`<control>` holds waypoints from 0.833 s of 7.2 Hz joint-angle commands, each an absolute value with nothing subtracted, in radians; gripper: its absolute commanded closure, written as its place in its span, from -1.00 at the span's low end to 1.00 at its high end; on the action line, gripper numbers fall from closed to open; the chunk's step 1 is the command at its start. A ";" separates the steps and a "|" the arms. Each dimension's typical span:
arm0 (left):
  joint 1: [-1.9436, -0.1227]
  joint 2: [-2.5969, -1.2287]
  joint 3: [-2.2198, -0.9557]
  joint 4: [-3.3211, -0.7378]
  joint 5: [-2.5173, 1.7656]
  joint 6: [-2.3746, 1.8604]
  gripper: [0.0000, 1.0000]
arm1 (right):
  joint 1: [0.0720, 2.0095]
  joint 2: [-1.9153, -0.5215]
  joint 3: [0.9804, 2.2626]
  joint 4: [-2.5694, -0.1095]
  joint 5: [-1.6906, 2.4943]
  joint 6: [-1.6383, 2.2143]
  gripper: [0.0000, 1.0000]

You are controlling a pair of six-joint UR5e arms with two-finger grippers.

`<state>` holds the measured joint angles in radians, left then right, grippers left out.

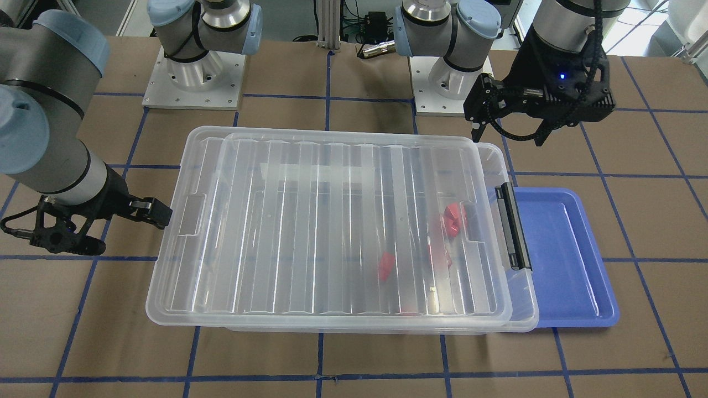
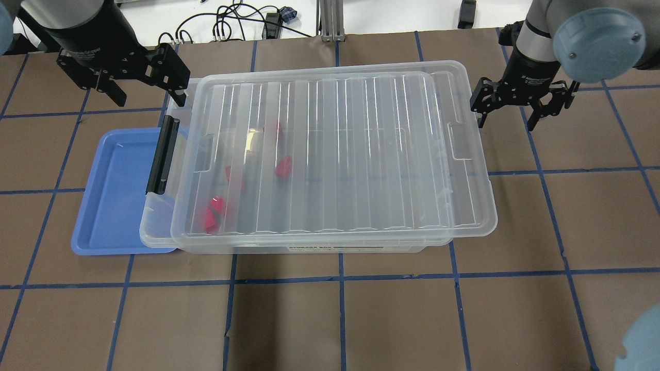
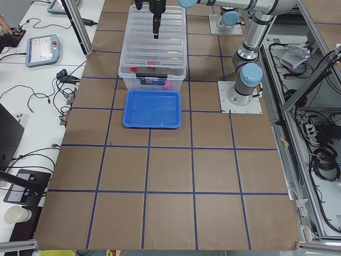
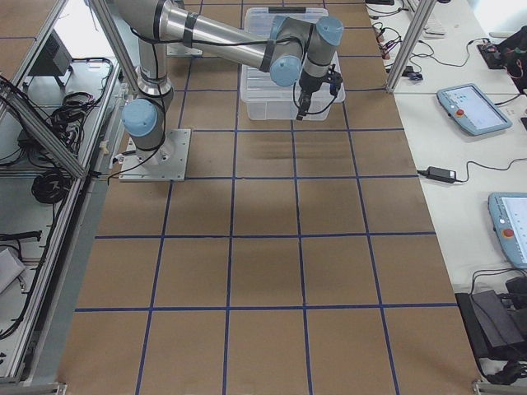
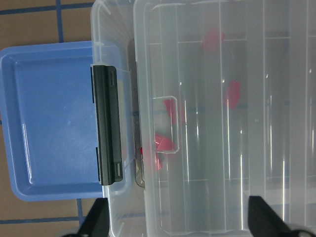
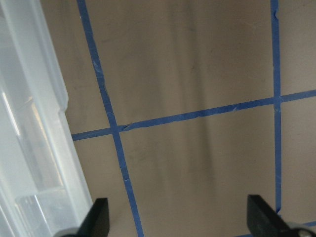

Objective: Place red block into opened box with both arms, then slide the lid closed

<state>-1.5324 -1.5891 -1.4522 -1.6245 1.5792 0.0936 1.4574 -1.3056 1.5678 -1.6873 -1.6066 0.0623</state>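
Desk (image 2: pixel 392 319): brown surface with a blue tape grid, carrying everything below.
Box (image 2: pixel 309 249): clear bin lying lengthwise between the two end effectors, its latch end toward the left one.
Lid (image 2: pixel 350 154): ribbed clear sheet resting on top of the box, offset toward the right end effector. It overhangs that end and leaves a narrow strip uncovered at the latch end (so not fully closed).
Blue tray (image 2: pixel 113 196): flat on the desk just beyond the box's latch end, below the left end effector and a little to its near side. The box's end overlaps its edge.
Left arm (image 2: pixel 72 15): comes in over the far corner at the tray end.
Right arm (image 2: pixel 541 41): reaches down at the opposite end of the box.
Latch bar (image 2: pixel 162 156): black, lying along the box's end rim, under the left end effector's wrist view.
Left end effector (image 2: pixel 148 95): raised above the far latch-end corner, fingers spread wide, holding nothing.
Right end effector (image 2: pixel 506 121): just beside the lid's overhanging end, fingers spread wide over bare desk, holding nothing.
Red block (image 2: pixel 283 167): inside the box, seen through the lid, nearer the left end effector.
Other red pieces (image 2: pixel 213 215): also inside, close to the latch end (blurred by the ribs; some may be reflections).
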 commanded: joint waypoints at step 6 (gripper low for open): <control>-1.532 -1.577 -1.457 -1.626 1.578 0.077 -1.00 | 1.462 -1.423 1.516 -1.645 -1.609 0.061 -1.00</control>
<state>-1.5315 -1.5799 -1.4541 -1.6256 1.5785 0.0773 1.4597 -1.3604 1.5249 -1.6617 -1.6141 0.0634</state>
